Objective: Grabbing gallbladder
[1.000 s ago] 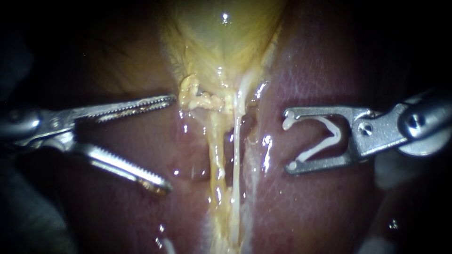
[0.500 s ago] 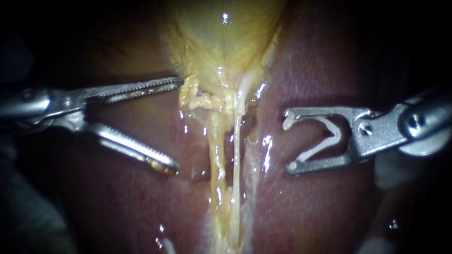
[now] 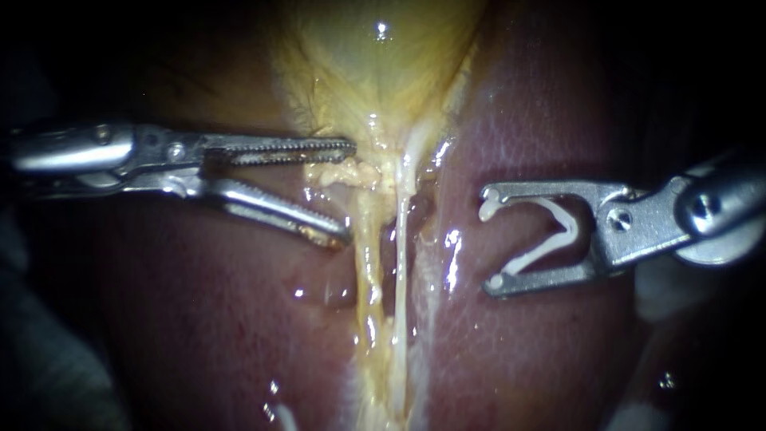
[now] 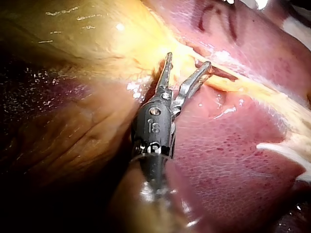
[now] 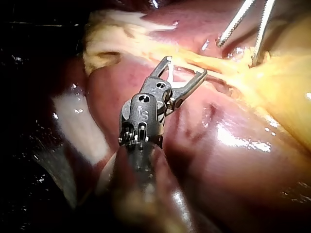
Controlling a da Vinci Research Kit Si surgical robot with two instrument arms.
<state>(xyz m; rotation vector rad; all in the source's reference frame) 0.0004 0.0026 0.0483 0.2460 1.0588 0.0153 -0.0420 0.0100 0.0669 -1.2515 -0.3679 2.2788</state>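
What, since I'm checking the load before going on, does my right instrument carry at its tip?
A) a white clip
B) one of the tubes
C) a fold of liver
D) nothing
A: the right instrument carries an open white clip at its tip, beside the tubes and not on them.

Gallbladder: a pale yellow-green sac narrowing to a neck between two lobes of liver.

In the endoscope view the gallbladder (image 3: 381, 68) lies at the upper middle, smooth, wet and glistening with one bright highlight. It is wide above and tapers downward to a narrow neck, where its wall turns ragged and ends in a lumpy yellow clump of fat (image 3: 345, 171). Dark red liver (image 3: 542, 120) flanks it on both sides. In the left wrist view it is a broad yellow, faintly wrinkled surface (image 4: 92, 34) meeting the liver along a frayed yellow seam. In the right wrist view only its yellow flank (image 5: 279, 92) shows.
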